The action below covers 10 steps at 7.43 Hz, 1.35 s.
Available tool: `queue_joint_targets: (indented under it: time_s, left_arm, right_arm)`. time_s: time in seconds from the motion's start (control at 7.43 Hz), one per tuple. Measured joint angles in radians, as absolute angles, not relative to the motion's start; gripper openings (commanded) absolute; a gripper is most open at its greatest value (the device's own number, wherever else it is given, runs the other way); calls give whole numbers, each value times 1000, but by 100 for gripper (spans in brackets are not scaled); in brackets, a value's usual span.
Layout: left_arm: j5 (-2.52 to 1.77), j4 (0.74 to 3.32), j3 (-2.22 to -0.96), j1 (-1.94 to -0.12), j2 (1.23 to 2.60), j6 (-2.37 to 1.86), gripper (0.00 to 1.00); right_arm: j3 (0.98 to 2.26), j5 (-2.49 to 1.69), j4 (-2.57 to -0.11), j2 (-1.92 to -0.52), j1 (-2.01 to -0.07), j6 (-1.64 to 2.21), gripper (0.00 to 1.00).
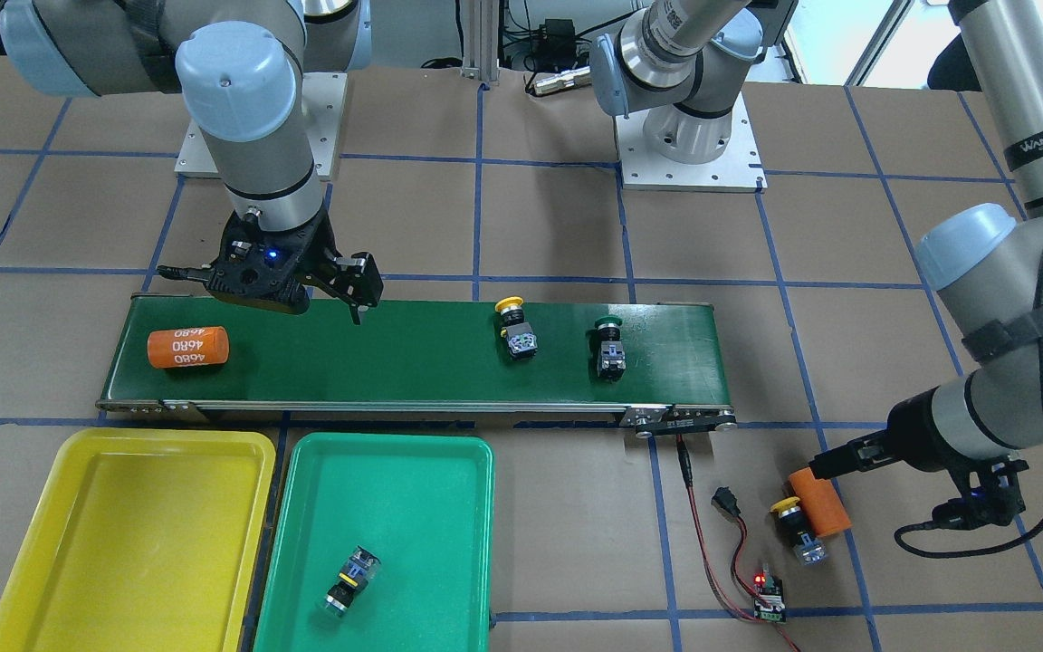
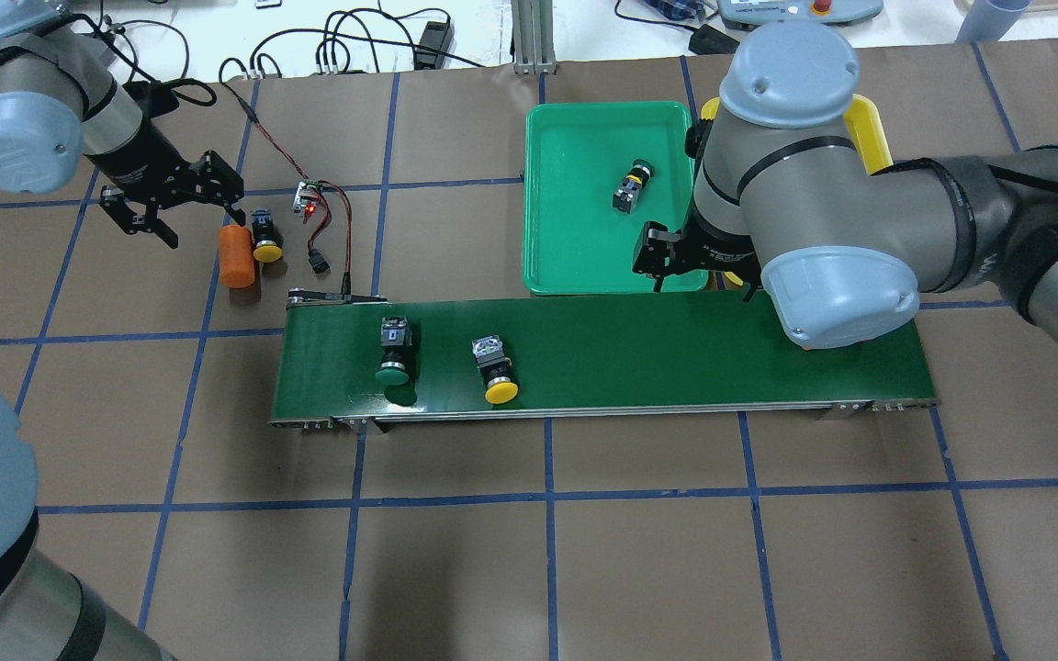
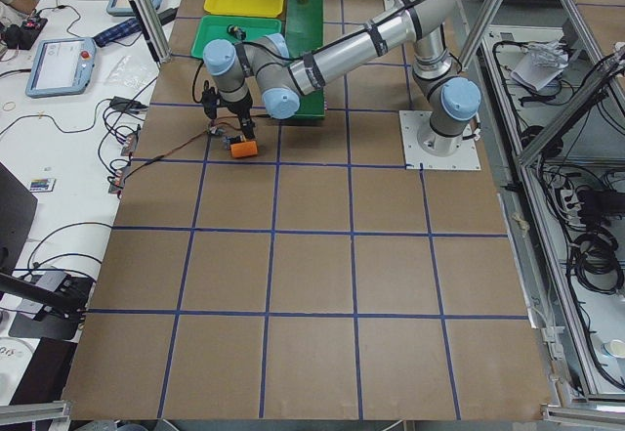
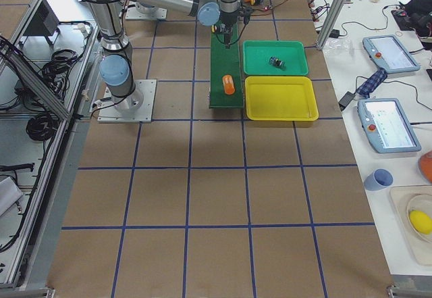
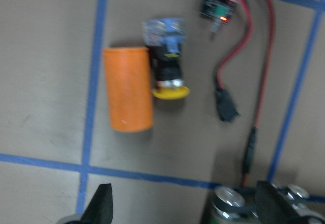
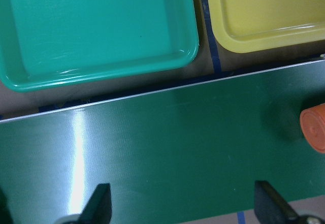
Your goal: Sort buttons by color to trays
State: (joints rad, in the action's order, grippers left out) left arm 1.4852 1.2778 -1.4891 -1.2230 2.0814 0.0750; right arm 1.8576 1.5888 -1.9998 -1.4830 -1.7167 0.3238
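A yellow-capped button (image 1: 514, 328) and a green-capped button (image 1: 609, 349) lie on the dark-green conveyor belt (image 1: 413, 362). Another green-capped button (image 1: 351, 580) lies in the green tray (image 1: 395, 498). The yellow tray (image 1: 132, 534) holds nothing. A second yellow-capped button (image 5: 167, 71) lies on the table off the belt's end, touching an orange cylinder (image 5: 127, 89). My left gripper (image 2: 201, 228) hovers open just beside that pair, holding nothing. Over the belt beside the green tray's edge, my right gripper (image 2: 700, 275) is open and empty.
An orange cylinder printed "4680" (image 1: 187, 347) lies at the belt's end near the yellow tray. A small circuit board (image 1: 768, 598) with red and black wires (image 1: 712, 543) sits on the table near the left gripper's button.
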Motion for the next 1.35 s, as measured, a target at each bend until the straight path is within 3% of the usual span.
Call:
queue_joint_targets:
  time_s: [1.35]
  left_arm:
    - [1486,1129,-1503,-1208,2208,31,100]
  right_arm:
    - [1865,1575,-1976,-1473,-1726,324,100]
